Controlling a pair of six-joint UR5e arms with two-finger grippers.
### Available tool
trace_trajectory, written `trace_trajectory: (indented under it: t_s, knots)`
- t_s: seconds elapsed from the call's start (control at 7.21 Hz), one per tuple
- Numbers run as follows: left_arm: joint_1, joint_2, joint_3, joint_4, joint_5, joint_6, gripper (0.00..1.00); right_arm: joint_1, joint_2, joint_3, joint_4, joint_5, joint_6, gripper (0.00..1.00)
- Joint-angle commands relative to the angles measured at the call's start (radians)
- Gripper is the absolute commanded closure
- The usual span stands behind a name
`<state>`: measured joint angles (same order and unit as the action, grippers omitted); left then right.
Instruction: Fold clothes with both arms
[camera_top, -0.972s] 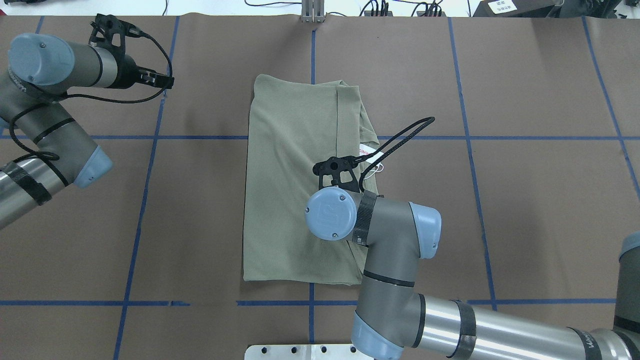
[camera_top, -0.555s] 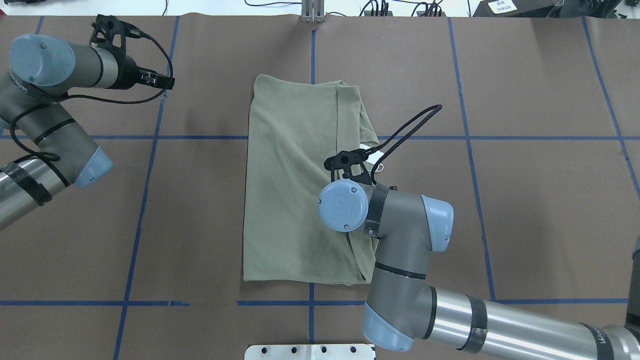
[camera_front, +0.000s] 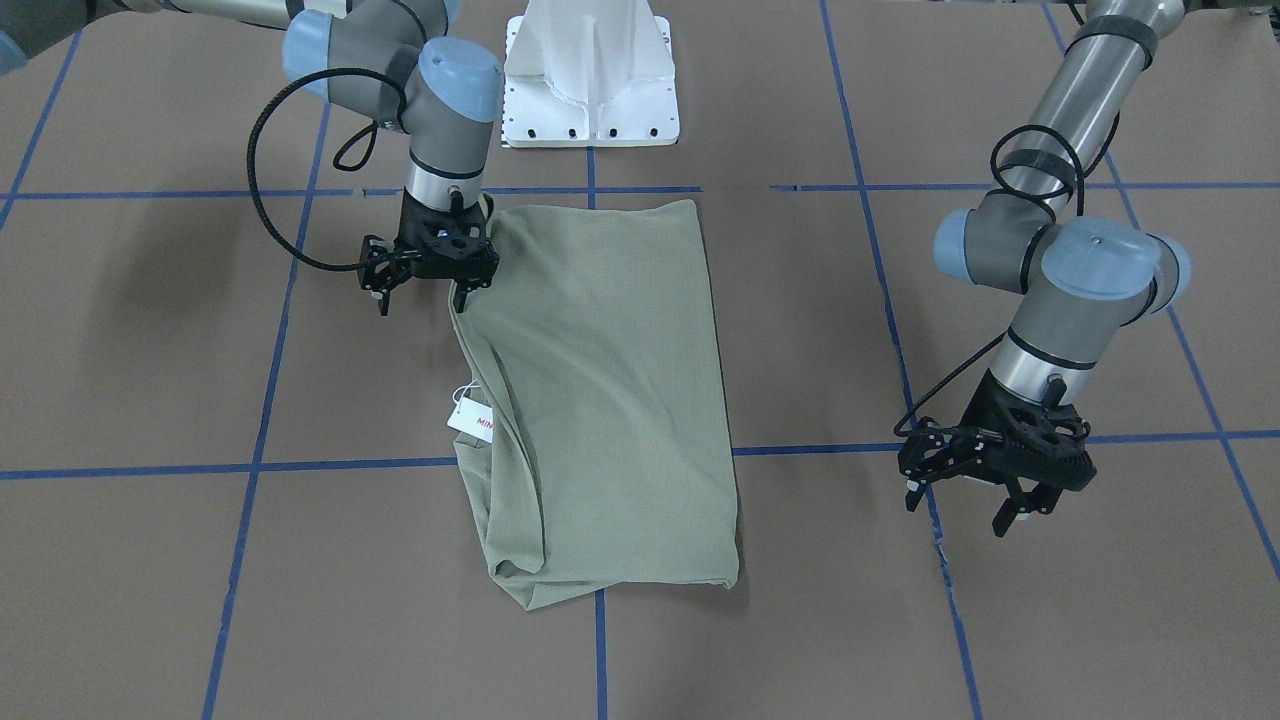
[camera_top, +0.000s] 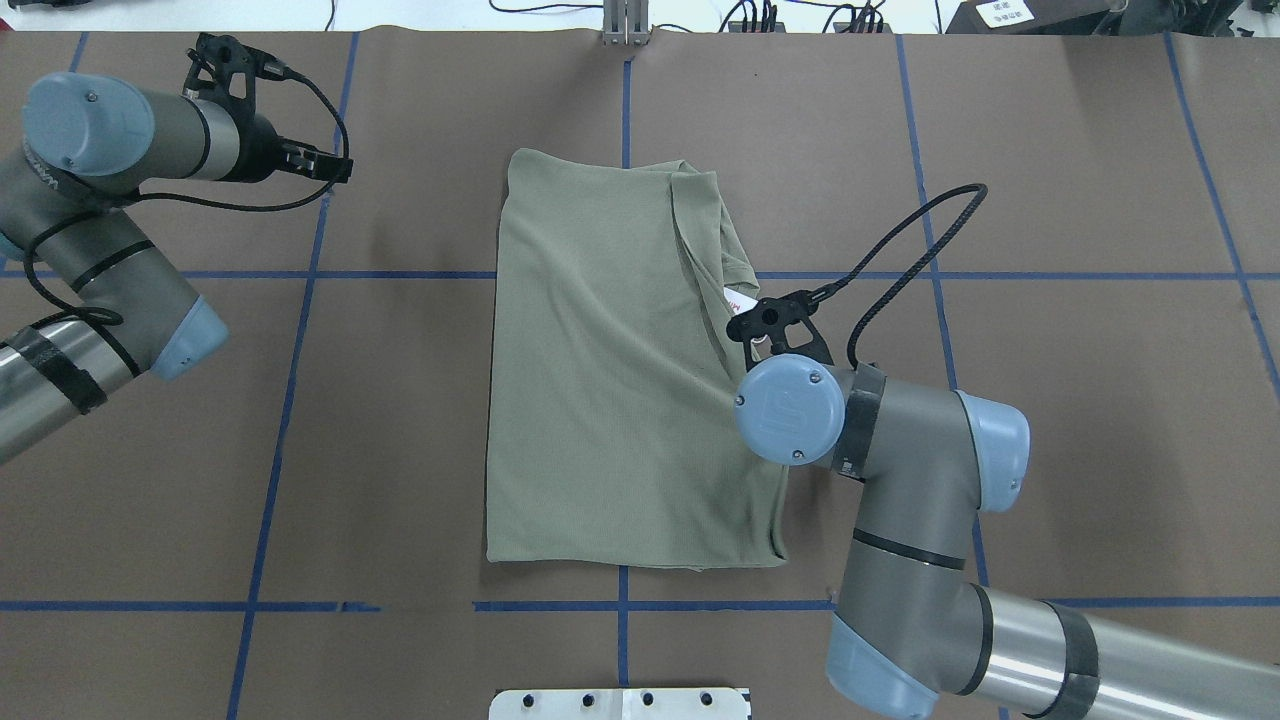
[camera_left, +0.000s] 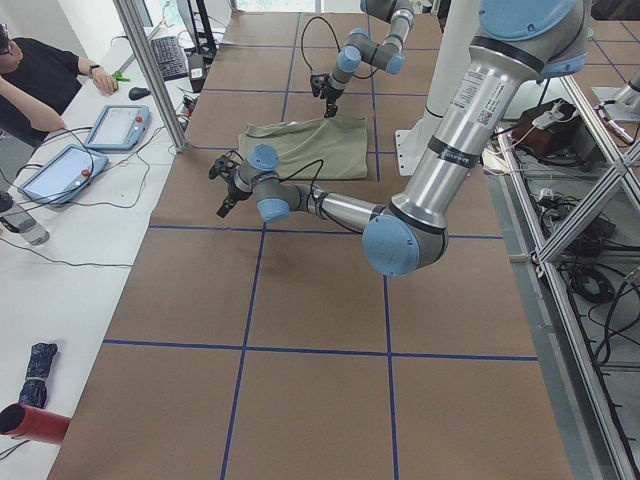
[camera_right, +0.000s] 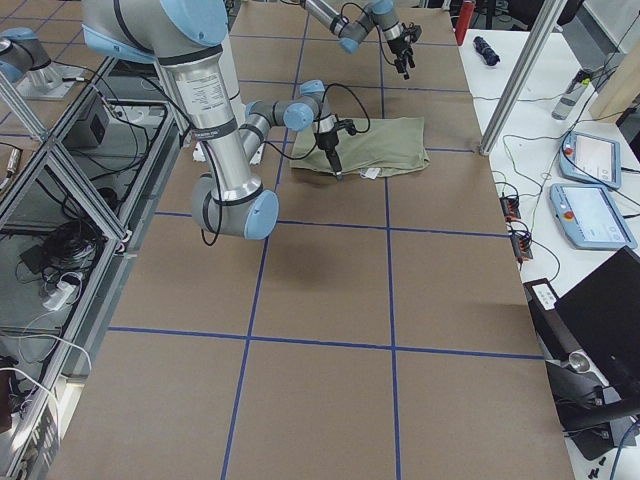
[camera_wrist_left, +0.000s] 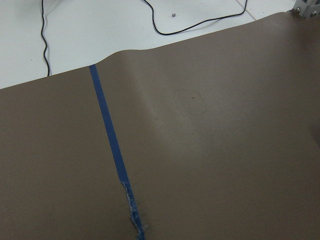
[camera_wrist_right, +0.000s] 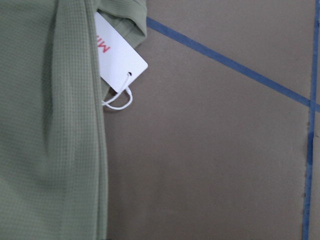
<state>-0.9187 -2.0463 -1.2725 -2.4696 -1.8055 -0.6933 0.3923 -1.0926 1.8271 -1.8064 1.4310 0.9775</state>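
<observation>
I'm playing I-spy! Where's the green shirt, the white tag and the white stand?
green shirt (camera_top: 600, 380): overhead view, middle of the folded cloth.
white tag (camera_wrist_right: 122, 62): right wrist view, middle of the card.
white stand (camera_front: 590, 90): front-facing view, middle of its body.

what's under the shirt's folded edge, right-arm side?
A white hang tag pokes out from under the shirt fold, its string loop lying outside. Lettering is partly covered; anything deeper is hidden.

One shirt (camera_top: 600, 380), one hang tag (camera_front: 466, 418), two arms (camera_top: 930, 470) (camera_top: 110, 260)
</observation>
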Motion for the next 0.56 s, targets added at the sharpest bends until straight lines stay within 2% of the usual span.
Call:
trace_trajectory:
  t_s: [0.0,0.28,0.42]
  knots:
    - [0.001,0.0,-0.001,0.0,0.0,0.0,0.0,0.003,-0.033,0.027,-0.002,-0.004,0.007,0.06]
    - [0.001,0.0,-0.005,0.0,0.0,0.0,0.0,0.013,-0.004,0.072,0.005,0.006,0.044,0.05]
    - [0.001,0.0,-0.005,0.0,0.0,0.0,0.0,0.032,0.029,0.046,0.078,0.02,0.062,0.04]
